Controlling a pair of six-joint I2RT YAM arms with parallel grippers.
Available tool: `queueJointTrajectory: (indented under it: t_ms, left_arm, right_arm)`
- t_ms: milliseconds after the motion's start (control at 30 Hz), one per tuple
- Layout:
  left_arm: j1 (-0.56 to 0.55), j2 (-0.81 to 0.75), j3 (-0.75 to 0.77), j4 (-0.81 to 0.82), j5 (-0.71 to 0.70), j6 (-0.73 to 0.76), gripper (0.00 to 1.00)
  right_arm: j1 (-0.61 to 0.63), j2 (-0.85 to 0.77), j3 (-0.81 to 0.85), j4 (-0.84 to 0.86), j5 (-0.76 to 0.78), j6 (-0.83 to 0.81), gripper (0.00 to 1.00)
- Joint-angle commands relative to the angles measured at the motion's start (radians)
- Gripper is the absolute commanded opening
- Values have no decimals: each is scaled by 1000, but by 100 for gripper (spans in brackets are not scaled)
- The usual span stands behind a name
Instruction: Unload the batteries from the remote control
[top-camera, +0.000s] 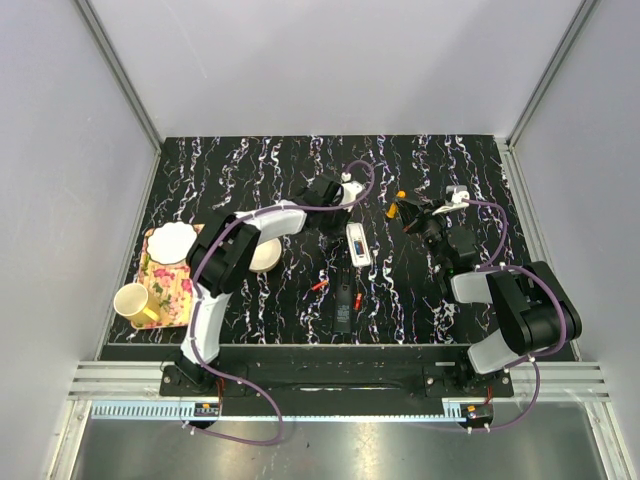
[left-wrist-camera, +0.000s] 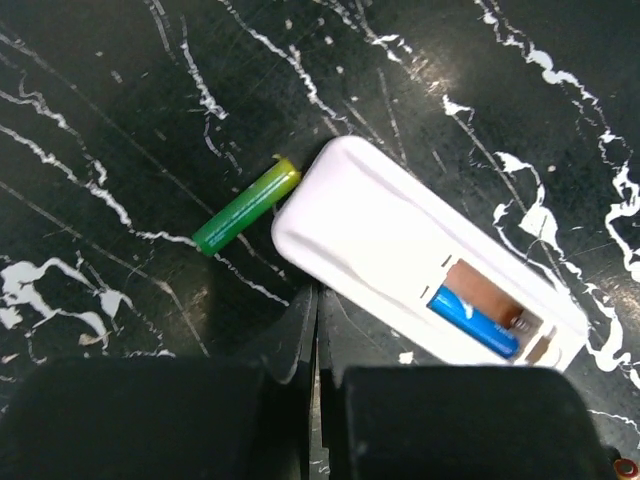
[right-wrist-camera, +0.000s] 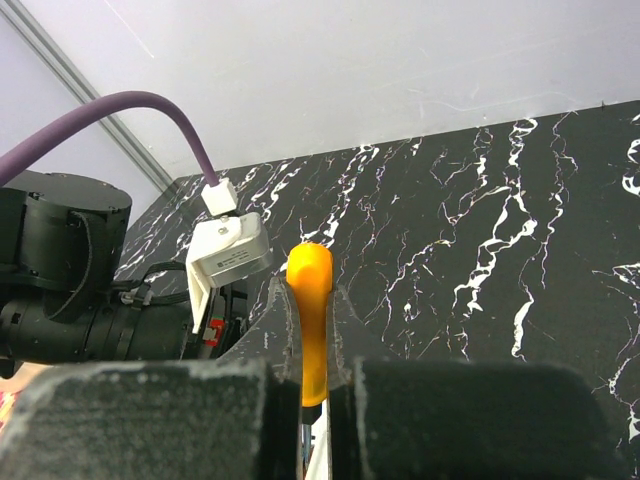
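- Black marbled tabletop (top-camera: 220, 170) with white veins, pale walls behind it: that was your workspace.
- Your remote control (left-wrist-camera: 390, 240) lay slot-up near the middle of the table, between the two arms.
- The green battery (left-wrist-camera: 245, 207) was already out, lying on the table with one end just beside the remote's rounded end. The blue battery (left-wrist-camera: 473, 320) sat in the slot beside an empty bay.
- Your left gripper (left-wrist-camera: 315, 310) was closed on nothing, its tips right at the remote's near edge.
- Your right gripper (right-wrist-camera: 310, 300) was clamped on the orange stick (right-wrist-camera: 310, 265), whose rounded end poked out past the fingers. In the top view it stood to the right of the remote, apart from it.
- The step looked like levering out the blue cell. You would have done best to brace the remote with the closed left fingers. Then work the stick's tip under one end of the battery and lift gently, so that nothing skidded.
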Motion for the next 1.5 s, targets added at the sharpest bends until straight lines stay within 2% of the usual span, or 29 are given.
queueJointTrajectory:
  t_ms: [0, 200, 567, 900, 1167, 1467]
  left_arm:
    - [-35, 39, 61, 1, 19, 3, 0]
    - [-46, 31, 67, 4, 15, -12, 0]
    - [-44, -73, -108, 26, -13, -17, 0]
    - [-63, -150, -228, 104, 35, -71, 0]
    - [-95, -170, -236, 133, 73, -84, 0]
    - [-104, -145, -191, 101, 12, -95, 0]
  right_arm:
    - [-8, 1, 4, 117, -14, 5, 0]
    - [-8, -5, 3, 115, -24, 5, 0]
    - [-8, 3, 9, 111, -47, 25, 0]
    - [-8, 41, 27, 121, -74, 67, 0]
    - [-7, 50, 30, 123, -80, 76, 0]
    - [-7, 57, 29, 124, -82, 75, 0]
